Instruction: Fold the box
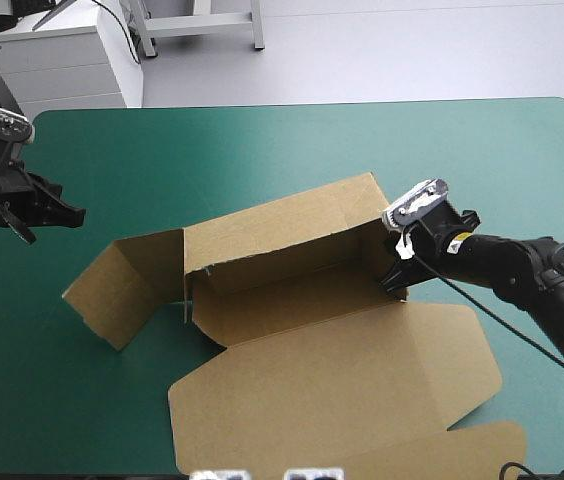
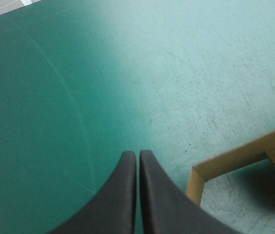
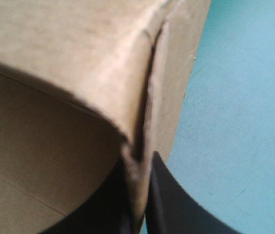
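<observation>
Lit brightly and evenly from overhead. Shadows soft and short: on the teal-green cover (image 1: 82, 400) beside the raised walls of the box (image 1: 292, 240), and inside its tray. Pale glare across the cover ahead of the left hand (image 2: 137, 153), dimmer to one side. At the right hand (image 3: 140, 161), inner box wall shaded, outer face lit.

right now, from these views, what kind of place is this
Probably a robot lab or test bench: a table with a teal-green cover, the right gripper clamped on a wall of a half-folded brown box, the left gripper shut over bare cover.
</observation>
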Controlling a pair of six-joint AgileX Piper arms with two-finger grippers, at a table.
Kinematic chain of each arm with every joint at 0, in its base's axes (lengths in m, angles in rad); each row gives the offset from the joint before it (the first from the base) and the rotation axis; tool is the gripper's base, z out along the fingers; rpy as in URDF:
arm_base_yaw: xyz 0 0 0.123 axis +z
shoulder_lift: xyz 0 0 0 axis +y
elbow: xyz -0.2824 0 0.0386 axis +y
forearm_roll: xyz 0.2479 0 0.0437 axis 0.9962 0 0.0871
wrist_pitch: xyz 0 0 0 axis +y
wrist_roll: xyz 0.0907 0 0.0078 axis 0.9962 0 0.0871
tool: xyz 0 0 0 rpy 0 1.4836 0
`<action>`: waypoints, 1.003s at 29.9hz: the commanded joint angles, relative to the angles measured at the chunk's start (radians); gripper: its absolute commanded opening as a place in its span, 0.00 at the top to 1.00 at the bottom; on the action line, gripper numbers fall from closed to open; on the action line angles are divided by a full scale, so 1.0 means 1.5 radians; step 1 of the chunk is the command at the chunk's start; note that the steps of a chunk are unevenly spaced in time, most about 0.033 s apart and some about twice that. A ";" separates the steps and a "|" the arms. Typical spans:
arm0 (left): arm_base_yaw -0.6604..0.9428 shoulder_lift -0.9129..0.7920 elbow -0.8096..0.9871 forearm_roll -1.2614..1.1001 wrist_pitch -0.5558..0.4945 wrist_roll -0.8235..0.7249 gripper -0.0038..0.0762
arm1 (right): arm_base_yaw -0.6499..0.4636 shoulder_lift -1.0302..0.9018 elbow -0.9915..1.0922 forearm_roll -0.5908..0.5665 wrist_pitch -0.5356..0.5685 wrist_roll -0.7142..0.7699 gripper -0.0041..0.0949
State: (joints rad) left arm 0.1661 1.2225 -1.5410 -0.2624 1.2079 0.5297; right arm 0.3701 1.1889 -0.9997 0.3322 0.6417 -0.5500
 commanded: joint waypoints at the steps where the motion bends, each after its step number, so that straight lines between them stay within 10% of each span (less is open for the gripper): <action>1: 0.002 -0.014 -0.015 -0.017 -0.014 -0.011 0.94 | -0.003 -0.013 -0.091 -0.083 0.125 0.141 0.98; 7: 0.002 -0.014 -0.015 -0.017 -0.031 -0.012 0.94 | -0.013 0.044 -0.160 -0.203 0.232 0.268 0.98; 30: 0.002 -0.013 -0.015 -0.019 -0.022 -0.013 0.94 | -0.070 0.378 -0.392 -0.162 0.265 0.308 0.91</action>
State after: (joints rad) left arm 0.1663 1.2225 -1.5408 -0.2623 1.2125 0.5188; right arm 0.2697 1.7313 -1.5422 0.0852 0.9858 -0.0866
